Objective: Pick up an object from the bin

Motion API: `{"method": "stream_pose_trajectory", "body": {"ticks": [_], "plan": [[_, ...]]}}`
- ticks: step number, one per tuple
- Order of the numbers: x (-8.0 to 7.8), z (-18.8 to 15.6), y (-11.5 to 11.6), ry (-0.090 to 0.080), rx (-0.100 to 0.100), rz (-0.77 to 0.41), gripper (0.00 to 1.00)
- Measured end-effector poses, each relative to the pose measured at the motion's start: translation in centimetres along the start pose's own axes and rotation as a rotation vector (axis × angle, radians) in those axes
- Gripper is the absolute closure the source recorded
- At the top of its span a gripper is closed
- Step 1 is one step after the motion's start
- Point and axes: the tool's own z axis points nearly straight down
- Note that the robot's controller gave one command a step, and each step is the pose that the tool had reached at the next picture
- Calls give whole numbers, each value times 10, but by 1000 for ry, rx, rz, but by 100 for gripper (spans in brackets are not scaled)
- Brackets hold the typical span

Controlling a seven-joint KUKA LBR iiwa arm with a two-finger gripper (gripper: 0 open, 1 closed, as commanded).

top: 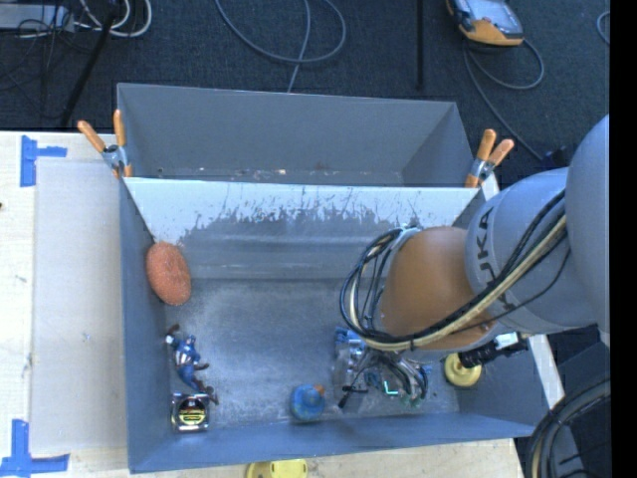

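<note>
**Clerk:** Contents of the grey bin (289, 237), left to right, please.

**Checker:** Item one: an orange-brown oval lump (169, 273), far left, resting where the floor meets the sloping left wall. The slope likely props it there.
Item two: a small blue figure (185, 353), left side, lying flat on the floor nearer than the lump.
Item three: a yellow-and-black tape measure (191, 412), just nearer again, close to the near-left corner.
Item four: a blue round thing (307, 402), near wall, about the middle.

**Clerk:** And the arm?

**Checker:** The gripper (383, 378) sits low over the floor at near right, under the arm's orange cover (423, 282) and its cable loops. Whether it is spread, pressed together or pinching anything, I cannot tell, as the cover and cables hide too much.
Item five: a small yellow thing (461, 368), just right of the gripper, against the right wall.

**Clerk:** Which one is being picked?

**Checker:** Undetermined. The blue round thing lies just left of the gripper and the yellow thing just right. In my judgement either is a candidate.

**Clerk:** Tally?

**Checker:** Five loose things, one of each kind, none stacked. All but the touching figure and tape measure lie apart, so each of those should be reachable singly.
</note>
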Motion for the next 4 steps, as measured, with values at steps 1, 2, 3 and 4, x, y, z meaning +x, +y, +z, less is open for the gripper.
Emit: {"method": "stream_pose_trajectory", "body": {"ticks": [1,2,3,4], "plan": [[0,0,0,0,0,0,0],[-14,11,47,-2,1,-62,0],[-10,15,77,-5,-4,-20,100],[-9,16,67,-6,-5,4,100]]}}
